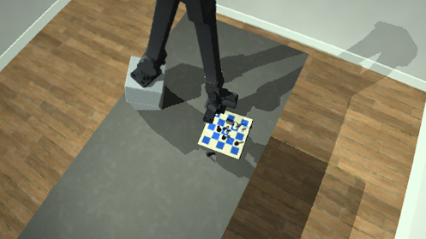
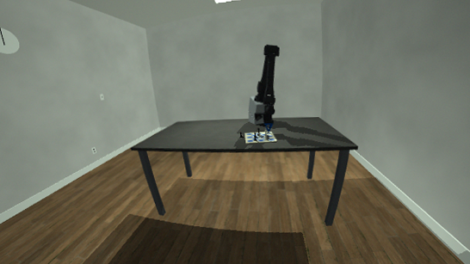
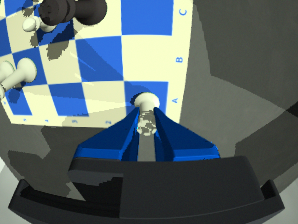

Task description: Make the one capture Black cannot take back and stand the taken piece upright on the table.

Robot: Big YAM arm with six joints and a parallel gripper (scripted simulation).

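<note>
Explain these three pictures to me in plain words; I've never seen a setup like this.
One black robot arm stands on a grey block on a dark table. The top view looks down from above, the exterior view shows the whole room from the side, and the wrist view looks out from the arm's own gripper. On the table lies a small blue-and-cream chessboard with black and white pieces; one dark piece sits on the table beside the board. The blue fingers are closed on a white piece at the board's corner.
</note>
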